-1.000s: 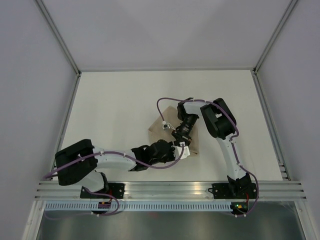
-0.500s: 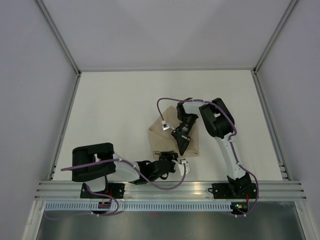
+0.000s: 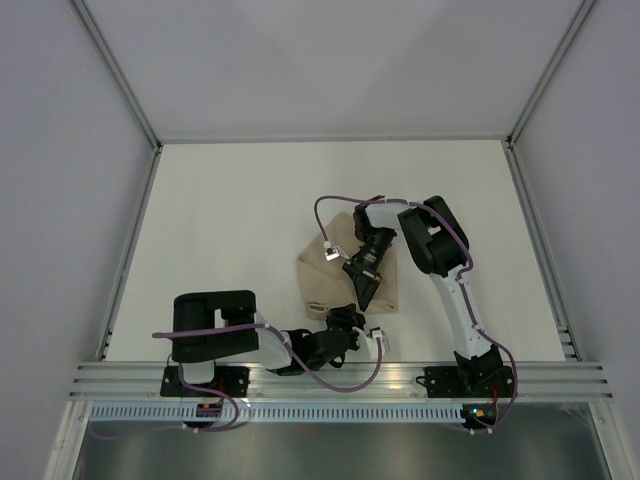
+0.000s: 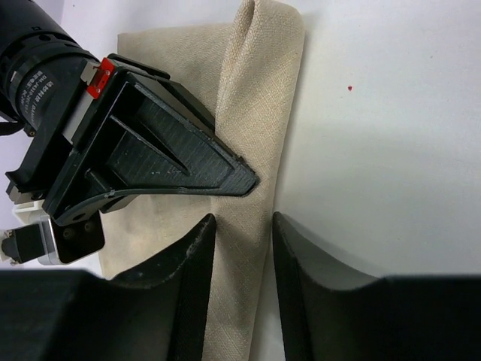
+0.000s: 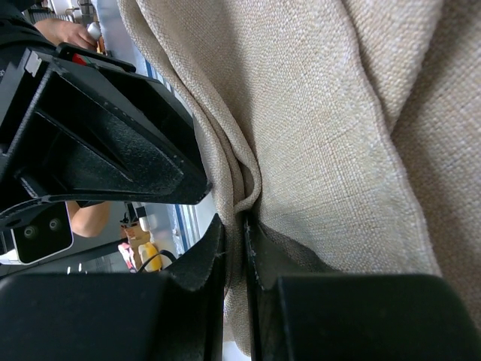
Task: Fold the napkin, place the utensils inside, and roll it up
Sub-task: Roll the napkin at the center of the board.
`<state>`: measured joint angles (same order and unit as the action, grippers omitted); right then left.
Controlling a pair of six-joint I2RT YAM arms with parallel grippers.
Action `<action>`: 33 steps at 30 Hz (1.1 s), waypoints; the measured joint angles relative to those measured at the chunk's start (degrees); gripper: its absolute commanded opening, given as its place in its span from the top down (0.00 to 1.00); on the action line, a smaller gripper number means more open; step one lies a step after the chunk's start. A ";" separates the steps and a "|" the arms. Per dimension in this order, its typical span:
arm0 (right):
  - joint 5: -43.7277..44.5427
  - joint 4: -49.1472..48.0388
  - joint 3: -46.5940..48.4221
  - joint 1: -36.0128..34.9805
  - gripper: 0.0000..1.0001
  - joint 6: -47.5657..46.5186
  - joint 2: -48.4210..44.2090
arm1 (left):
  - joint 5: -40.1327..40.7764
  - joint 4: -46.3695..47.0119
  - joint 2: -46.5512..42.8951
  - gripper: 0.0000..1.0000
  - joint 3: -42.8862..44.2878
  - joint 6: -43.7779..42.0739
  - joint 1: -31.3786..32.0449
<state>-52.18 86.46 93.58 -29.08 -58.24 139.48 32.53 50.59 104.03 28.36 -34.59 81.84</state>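
The beige napkin [image 3: 325, 275] lies bunched and folded on the white table, just ahead of the arm bases. My right gripper [image 3: 365, 296] points down at its near right part and is shut on a raised fold of cloth [image 5: 248, 188]. My left gripper [image 3: 350, 318] sits low at the napkin's near edge and is open. In the left wrist view its fingers [image 4: 201, 241] straddle a narrow folded strip of napkin [image 4: 255, 98] without pinching it, and the right gripper's black wedge [image 4: 180, 162] is just ahead. No utensils show in any view.
The aluminium rail [image 3: 340, 380] runs along the near edge, right behind the left gripper. Grey enclosure walls and metal frame bars [image 3: 135, 240] border the white table [image 3: 230, 210]. A tiny red speck [image 4: 349, 88] lies on the table in front of the napkin's near edge.
My left arm has lowered its gripper a little and turned it, staying at the napkin's near edge. The right gripper has stayed clamped in place.
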 measured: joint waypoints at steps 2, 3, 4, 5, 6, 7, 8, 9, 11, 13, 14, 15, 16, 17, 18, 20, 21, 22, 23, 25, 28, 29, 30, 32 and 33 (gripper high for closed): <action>0.00 0.00 0.00 0.00 1.00 0.00 0.00 | -0.33 -0.85 0.09 0.70 0.33 0.07 -0.02; 0.00 0.00 0.00 0.00 0.99 0.00 0.00 | -0.70 -1.42 0.09 0.72 0.39 0.09 -0.04; 0.00 0.00 0.00 0.04 1.00 0.00 0.00 | -1.11 -1.97 0.04 0.76 0.42 0.11 -0.09; 0.00 0.00 0.00 0.07 0.99 0.02 0.00 | -1.31 -2.43 -0.02 0.78 0.52 0.20 -0.15; 0.02 0.00 0.00 0.07 1.00 0.02 0.00 | -1.60 -3.15 -0.20 0.79 0.79 0.31 -0.39; 0.02 0.00 0.00 0.07 0.99 0.02 0.00 | -1.95 -4.07 -0.50 0.82 1.01 0.55 -0.55; 0.02 0.00 0.00 0.07 0.99 0.02 0.02 | -2.43 -4.92 -0.85 0.84 1.14 0.76 -0.72; 0.00 0.00 0.00 0.07 0.99 0.04 0.04 | -2.99 -5.81 -1.33 0.86 1.29 1.18 -0.98; -0.07 0.02 0.00 0.07 0.99 0.11 0.11 | -4.48 -7.67 -2.25 0.89 1.60 2.01 -1.64; -0.09 0.02 0.00 0.09 0.99 0.17 0.13 | -6.10 -9.53 -3.15 0.93 1.92 2.64 -2.36; -0.07 0.02 0.00 0.07 0.97 0.17 0.13 | -6.80 -10.36 -3.56 0.94 2.10 2.93 -2.62; -0.09 0.02 0.00 0.07 0.91 0.17 0.13 | -7.80 -11.50 -4.11 0.96 2.27 3.28 -3.08; -0.09 0.02 0.00 0.07 0.88 0.17 0.13 | -8.98 -12.39 -4.57 0.97 2.47 3.72 -3.56; -0.07 0.02 0.00 0.09 0.84 0.17 0.13 | -10.01 -13.44 -5.01 0.98 2.73 4.22 -4.09; -0.09 0.02 0.00 0.11 0.75 0.17 0.13 | -11.02 -14.58 -5.42 0.98 3.04 4.63 -4.61; -0.15 0.13 -0.02 0.22 0.65 0.61 0.11 | -13.62 -16.98 -6.34 0.98 3.80 5.77 -5.75; -0.46 0.42 -0.13 0.37 0.56 1.07 0.07 | -15.28 -18.25 -6.75 0.98 4.28 6.58 -6.47; -0.87 0.76 -0.26 0.48 0.53 1.66 -0.07 | -16.87 -19.47 -7.17 0.98 4.74 7.39 -7.17; -1.38 1.20 -0.52 0.70 0.51 2.03 -0.31 | -18.51 -20.59 -7.54 0.98 5.14 8.17 -7.89; -1.79 1.31 -1.01 1.09 0.46 2.64 -1.14 | -21.51 -22.34 -8.20 0.98 5.79 9.70 -9.38; -1.75 0.17 -1.20 1.42 0.43 3.52 -2.75 | -26.71 -24.79 -8.98 0.98 6.75 12.31 -12.15; -1.66 -0.85 -1.25 1.68 0.43 4.15 -3.50 | -28.44 -25.55 -9.14 0.98 7.08 13.18 -13.09; -1.62 -2.25 -1.29 2.05 0.43 4.96 -4.31 | -30.01 -26.36 -9.35 0.98 7.41 14.05 -13.92; -1.44 -5.38 -1.49 3.13 0.43 6.47 -6.19 | -33.14 -27.98 -9.79 0.98 7.96 15.72 -15.54; -1.20 -7.67 -1.62 3.87 0.43 7.63 -7.30 | -34.75 -28.68 -9.99 0.98 8.15 16.57 -16.31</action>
<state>-53.39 78.78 91.96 -25.21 -50.61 132.18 -2.22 21.91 94.04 36.51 -18.02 65.54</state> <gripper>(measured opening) 0.568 0.211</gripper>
